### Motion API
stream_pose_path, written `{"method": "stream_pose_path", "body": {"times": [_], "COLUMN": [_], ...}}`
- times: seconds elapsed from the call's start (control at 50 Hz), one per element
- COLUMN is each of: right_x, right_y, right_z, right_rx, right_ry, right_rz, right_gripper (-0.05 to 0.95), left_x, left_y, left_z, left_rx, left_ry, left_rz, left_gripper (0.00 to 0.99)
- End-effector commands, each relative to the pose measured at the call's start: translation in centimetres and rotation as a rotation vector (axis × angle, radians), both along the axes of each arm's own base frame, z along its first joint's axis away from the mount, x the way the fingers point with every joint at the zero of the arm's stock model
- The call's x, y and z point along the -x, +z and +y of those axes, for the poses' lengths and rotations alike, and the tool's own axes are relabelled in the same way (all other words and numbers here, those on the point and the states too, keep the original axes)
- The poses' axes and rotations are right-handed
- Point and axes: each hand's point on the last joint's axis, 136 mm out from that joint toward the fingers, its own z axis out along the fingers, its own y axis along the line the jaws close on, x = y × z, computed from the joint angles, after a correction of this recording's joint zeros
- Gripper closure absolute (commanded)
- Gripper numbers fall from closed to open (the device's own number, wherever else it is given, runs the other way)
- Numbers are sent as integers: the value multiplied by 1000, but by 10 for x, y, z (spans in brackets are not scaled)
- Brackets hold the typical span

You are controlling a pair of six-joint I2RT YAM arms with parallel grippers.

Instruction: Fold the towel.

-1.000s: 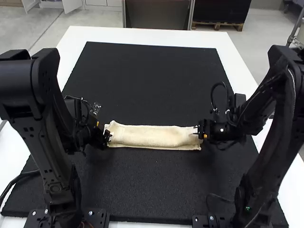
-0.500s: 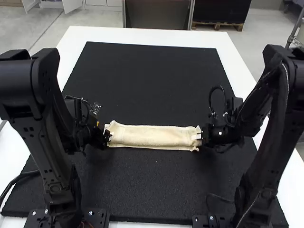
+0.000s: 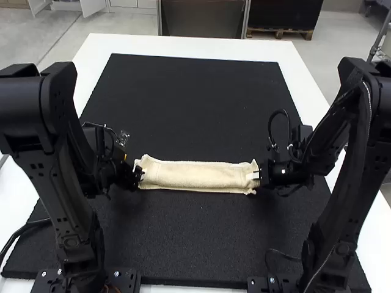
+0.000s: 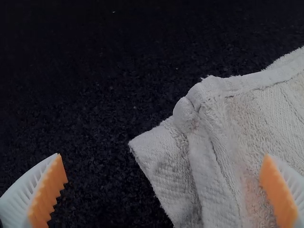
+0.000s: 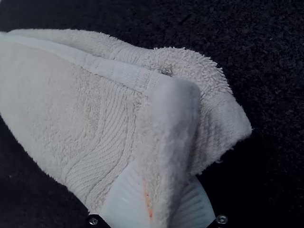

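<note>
The cream towel [image 3: 198, 174] lies as a long, narrow folded strip across the black mat. At its left end is my left gripper [image 3: 139, 174], while my right gripper [image 3: 257, 175] is at the opposite end. Seen from the left wrist, my left gripper [image 4: 164, 156] is open, with one finger over the towel [image 4: 256, 109] and the other over bare mat. From the right wrist, my right gripper [image 5: 159, 192] is shut on a pinched ridge of the towel [image 5: 71, 109] near its end; this bunched part hides much of the pads.
The black mat [image 3: 195, 110] covers most of the white table [image 3: 201, 46], extending behind and in front of the towel. Both arms stand at the sides, their upper links over the mat's edges. A thin cable lies at the table's left edge.
My right gripper has moved slightly left onto the towel's end and shut on it, and that end is now a little rumpled. The left arm has stayed put.
</note>
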Motion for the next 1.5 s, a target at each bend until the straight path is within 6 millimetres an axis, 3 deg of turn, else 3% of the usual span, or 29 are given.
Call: {"method": "stream_pose_path", "body": {"times": [0.0, 0.4, 1.02, 1.48], "right_x": [-5, -9, -11, 1], "right_y": [10, 28, 74, 101], "right_z": [3, 6, 27, 88], "right_rx": [-38, -102, -188, -225], "right_ry": [24, 58, 152, 308], "right_rz": [-31, -75, -176, -188], "right_gripper": [920, 920, 920, 920], "left_x": [2, -1, -1, -5], "left_y": [2, 9, 13, 34], "left_z": [-1, 18, 17, 16], "left_rx": [28, 38, 55, 85], "left_ry": [0, 52, 41, 53], "left_rz": [-5, -43, -58, -122], "left_gripper": [36, 36, 36, 36]}}
